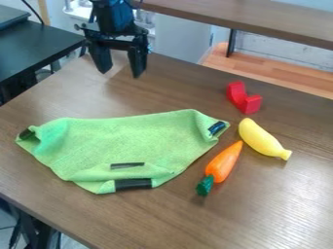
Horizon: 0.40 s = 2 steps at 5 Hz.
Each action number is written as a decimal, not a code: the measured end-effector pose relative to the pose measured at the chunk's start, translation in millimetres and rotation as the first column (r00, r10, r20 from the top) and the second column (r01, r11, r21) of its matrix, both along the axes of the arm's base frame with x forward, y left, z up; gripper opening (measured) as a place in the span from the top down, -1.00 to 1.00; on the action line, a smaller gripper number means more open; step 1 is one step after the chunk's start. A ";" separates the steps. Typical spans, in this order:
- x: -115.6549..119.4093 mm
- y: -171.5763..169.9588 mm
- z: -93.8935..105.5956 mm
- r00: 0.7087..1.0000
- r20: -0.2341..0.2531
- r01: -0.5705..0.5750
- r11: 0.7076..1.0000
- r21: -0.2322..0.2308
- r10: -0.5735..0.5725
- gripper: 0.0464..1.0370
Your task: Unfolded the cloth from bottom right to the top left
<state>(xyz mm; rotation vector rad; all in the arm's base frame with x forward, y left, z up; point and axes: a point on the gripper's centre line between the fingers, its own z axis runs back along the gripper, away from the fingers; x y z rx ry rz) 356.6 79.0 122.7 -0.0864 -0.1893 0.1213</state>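
The black gripper (119,71) hangs over the far left part of the table, behind the cloth and apart from it. Its two fingers are spread, with nothing between them. A light green cloth (130,138) lies on the wooden table at centre left, its near edge partly folded over. Dark patches mark its left corner, its right corner and its near edge, and another short dark strip lies just above the near one.
To the right of the cloth lie an orange carrot (223,163) with a green top, a yellow banana (261,138) and a red curved block (244,98). The wooden table (260,209) has its far edge behind the red block.
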 end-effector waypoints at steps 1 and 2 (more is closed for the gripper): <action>-1.3 -1.2 -12.7 1.000 -0.030 0.006 1.000 -0.013 -0.007 -0.92; -8.3 -14.3 -33.6 0.984 -0.008 0.178 0.984 -0.033 -0.178 -0.92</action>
